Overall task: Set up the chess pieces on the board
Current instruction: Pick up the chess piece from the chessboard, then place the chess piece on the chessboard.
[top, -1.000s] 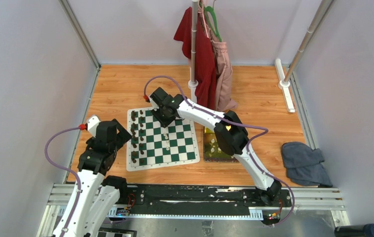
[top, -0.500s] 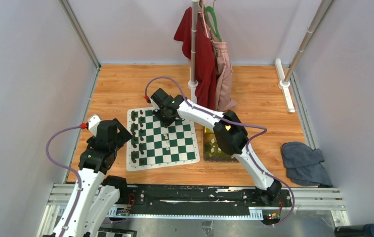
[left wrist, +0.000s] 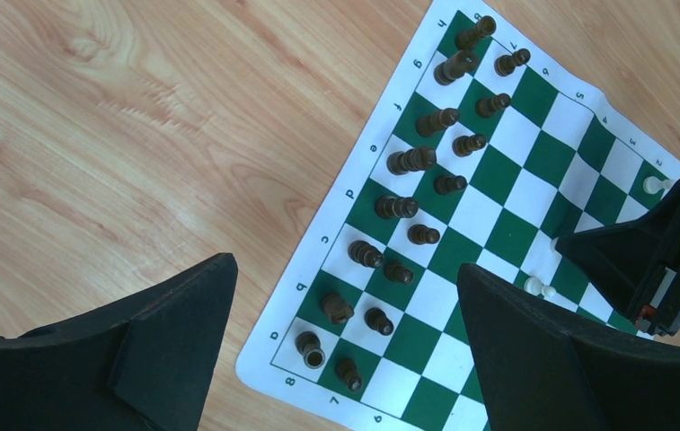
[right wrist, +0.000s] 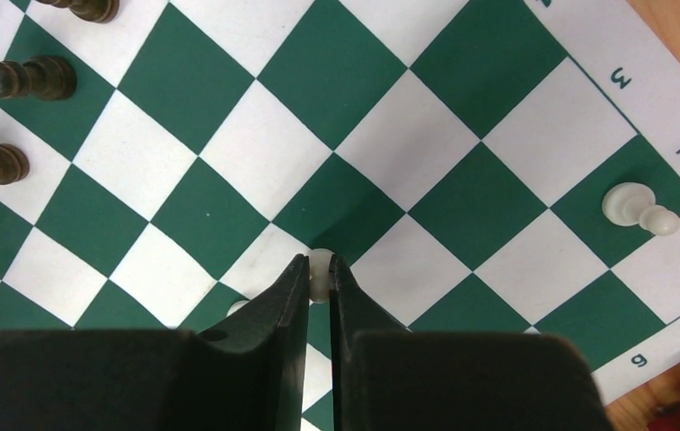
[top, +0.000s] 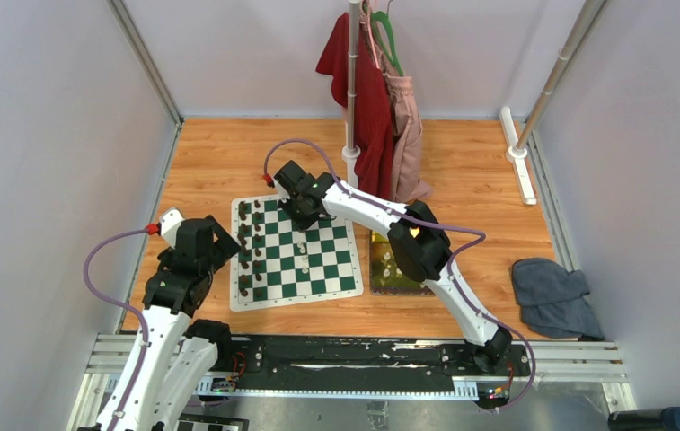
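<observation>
The green-and-white board [top: 318, 269] lies on the wooden table, with dark chessmen [top: 245, 247] in two files along its left side. My right gripper [right wrist: 319, 260] reaches down over the board's far middle [top: 301, 215], its fingers shut on a small cream-white chess piece [right wrist: 320, 280]. A white pawn [right wrist: 639, 211] stands near the board's edge [right wrist: 668, 99], and another white piece [right wrist: 234, 308] peeks out beside the left finger. My left gripper [left wrist: 345, 267] hovers open just off the board's left edge, holding nothing.
A yellow-green tray [top: 405, 284] with more white pieces sits right of the board. Clothes hang on a rack [top: 372, 99] behind. There is a grey cloth [top: 556, 296] at the right and a white strip [top: 516, 153] at the far right.
The right gripper's fingers have closed onto the white piece, and the arm has shifted slightly downwards. The left arm has stayed still.
</observation>
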Action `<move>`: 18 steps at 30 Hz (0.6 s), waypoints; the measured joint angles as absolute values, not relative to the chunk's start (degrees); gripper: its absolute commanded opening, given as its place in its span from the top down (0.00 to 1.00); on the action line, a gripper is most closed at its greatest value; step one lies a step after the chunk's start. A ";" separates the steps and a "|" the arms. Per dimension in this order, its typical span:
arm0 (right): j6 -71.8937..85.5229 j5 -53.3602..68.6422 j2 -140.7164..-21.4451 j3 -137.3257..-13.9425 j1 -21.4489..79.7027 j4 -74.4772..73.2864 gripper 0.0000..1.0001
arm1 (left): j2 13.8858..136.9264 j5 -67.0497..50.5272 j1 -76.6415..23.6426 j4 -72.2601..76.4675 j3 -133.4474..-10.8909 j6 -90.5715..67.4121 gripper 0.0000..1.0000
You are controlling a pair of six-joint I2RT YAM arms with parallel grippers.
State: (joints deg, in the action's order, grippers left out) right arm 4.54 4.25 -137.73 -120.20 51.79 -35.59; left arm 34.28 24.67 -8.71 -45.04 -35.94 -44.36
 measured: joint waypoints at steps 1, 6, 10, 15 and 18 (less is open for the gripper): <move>4.54 4.10 -137.73 -120.20 51.72 -35.59 1.00 | 34.28 24.67 -8.71 -45.04 -35.94 -44.36 0.00; 4.54 2.63 -137.38 -119.79 51.00 -35.59 1.00 | 34.28 24.67 -8.71 -45.04 -35.94 -44.34 0.00; 4.51 1.69 -136.55 -119.11 49.41 -35.62 1.00 | 34.17 24.67 -8.71 -45.04 -35.94 -44.34 0.00; 4.54 0.27 -135.79 -118.58 47.57 -35.59 1.00 | 34.09 24.67 -8.71 -44.97 -35.94 -44.34 0.00; 4.54 -0.45 -135.74 -118.58 46.85 -35.59 1.00 | 34.20 24.67 -8.71 -44.66 -35.94 -44.34 0.00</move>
